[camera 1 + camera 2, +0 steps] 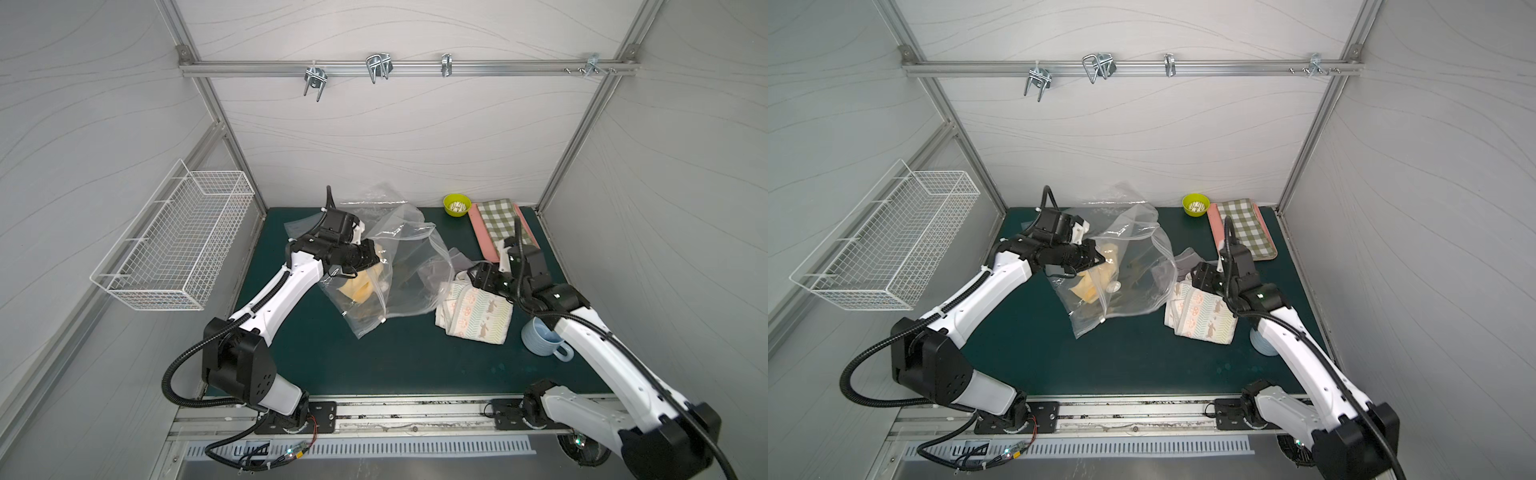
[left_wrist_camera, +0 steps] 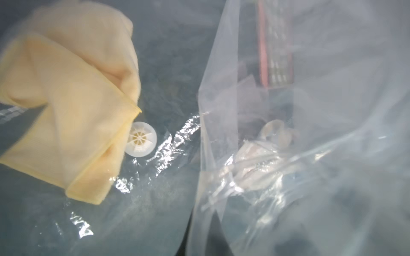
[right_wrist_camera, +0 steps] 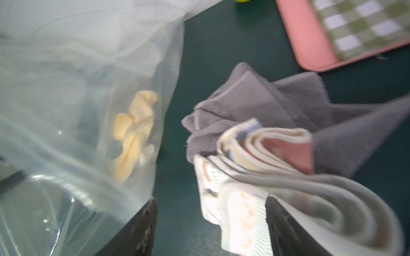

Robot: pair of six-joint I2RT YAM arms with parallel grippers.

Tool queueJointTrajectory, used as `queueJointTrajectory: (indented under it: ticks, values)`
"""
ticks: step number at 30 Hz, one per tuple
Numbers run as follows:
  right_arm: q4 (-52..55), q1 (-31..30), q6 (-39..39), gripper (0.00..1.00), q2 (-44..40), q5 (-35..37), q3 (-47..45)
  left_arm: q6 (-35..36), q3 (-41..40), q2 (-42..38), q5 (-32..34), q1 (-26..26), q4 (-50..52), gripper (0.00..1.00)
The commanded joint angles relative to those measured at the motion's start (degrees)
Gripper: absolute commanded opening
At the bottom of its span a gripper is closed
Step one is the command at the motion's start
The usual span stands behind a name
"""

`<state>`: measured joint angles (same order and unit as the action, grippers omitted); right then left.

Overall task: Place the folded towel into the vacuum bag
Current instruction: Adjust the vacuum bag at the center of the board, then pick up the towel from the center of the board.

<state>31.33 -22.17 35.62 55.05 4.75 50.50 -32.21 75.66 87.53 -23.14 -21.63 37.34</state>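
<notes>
We see the left gripper [image 1: 371, 258], fingers pressed together, at the vacuum bag [image 1: 415, 270] mid-tabletop. The right gripper [image 3: 210, 201], fingers spread, straddles the folded towel [image 3: 241, 212] just beside the bag, nearer the tabletop's right edge.

FREE: front strip of green mat [image 1: 374, 365] bare; slim mat gap between vacuum bag [image 1: 399, 266] and patterned folded towel [image 1: 478, 318] | BLOCKED: grey cloth [image 3: 255, 104] behind towel; blue mug [image 1: 540, 338] near towel's right; pink tray [image 1: 484, 243], green bowl [image 1: 457, 204] along back edge
</notes>
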Motion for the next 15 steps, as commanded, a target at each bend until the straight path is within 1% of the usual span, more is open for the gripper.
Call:
queueJointTrajectory:
  ticks: [1,4,7,9,15]
  values:
    - [8.95,3.5,6.58,0.78,-4.77,7.88,-4.56,-1.19,-0.16,1.78,-0.33,-1.76,-2.93,0.0]
    - [8.19,6.38,8.03,0.79,-7.66,4.44,-9.71,-1.04,-0.08,2.73,-0.42,-2.69,-2.94,0.0]
    - [5.91,8.83,7.21,0.79,-8.21,0.11,-14.21,-0.93,0.43,3.15,-0.33,-3.38,-2.97,0.0]
    - [4.56,10.15,6.78,0.8,-8.55,-1.46,-16.67,-0.84,0.88,3.43,-0.42,-3.92,-2.89,0.0]
    - [-4.0,13.56,5.96,0.8,-9.24,-7.34,-24.38,0.45,2.96,5.47,-0.23,-7.03,-1.7,0.0]
